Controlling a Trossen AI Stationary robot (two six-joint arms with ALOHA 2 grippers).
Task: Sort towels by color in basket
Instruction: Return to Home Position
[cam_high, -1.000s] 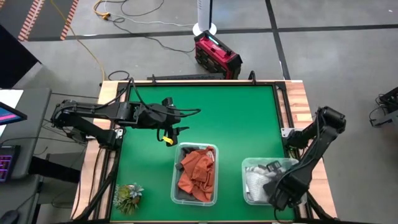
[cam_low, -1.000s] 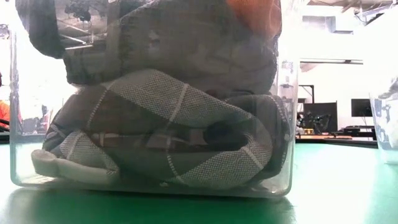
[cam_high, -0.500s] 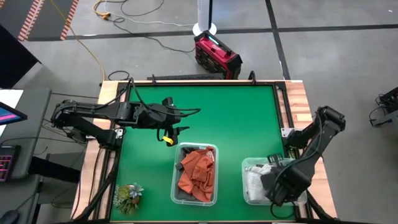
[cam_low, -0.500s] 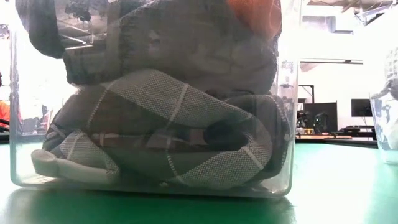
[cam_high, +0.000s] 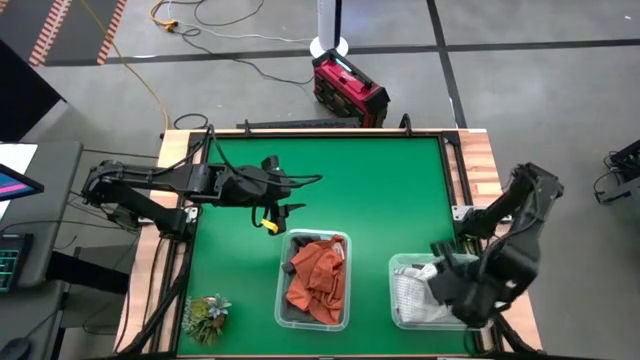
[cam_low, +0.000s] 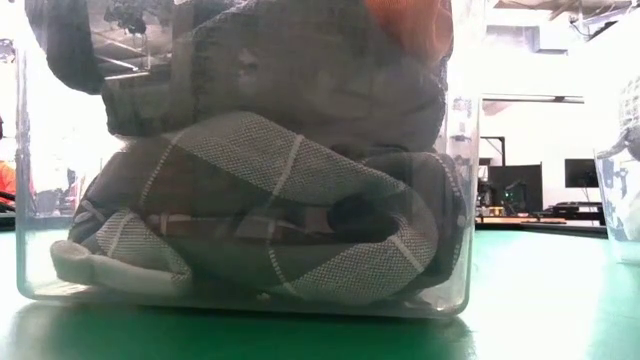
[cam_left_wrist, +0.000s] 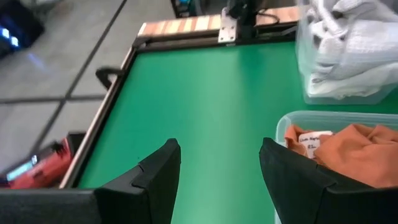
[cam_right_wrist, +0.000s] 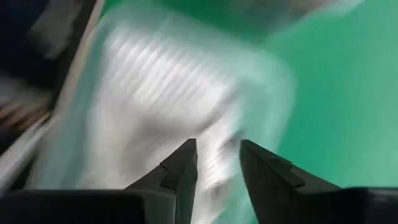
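The left gripper (cam_left_wrist: 219, 144) hangs half open and empty beside the middle bin (cam_high: 282, 300) of rust-orange towels (cam_high: 318, 278), and need only wait. The right gripper (cam_right_wrist: 217, 144), its 2 fingers a narrow gap apart with nothing between them, is just above the light grey towels (cam_high: 410, 292) in the right bin (cam_high: 393, 270). To head home, I judge it should rise straight clear of the rim before swinging back, so no cloth snags.

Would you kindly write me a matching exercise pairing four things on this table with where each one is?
1 orange towels
2 plant
3 left gripper
4 right gripper

A over the right bin
B in the middle bin
C table corner
D over bare mat

Pairs: 1-B, 2-C, 3-D, 4-A.
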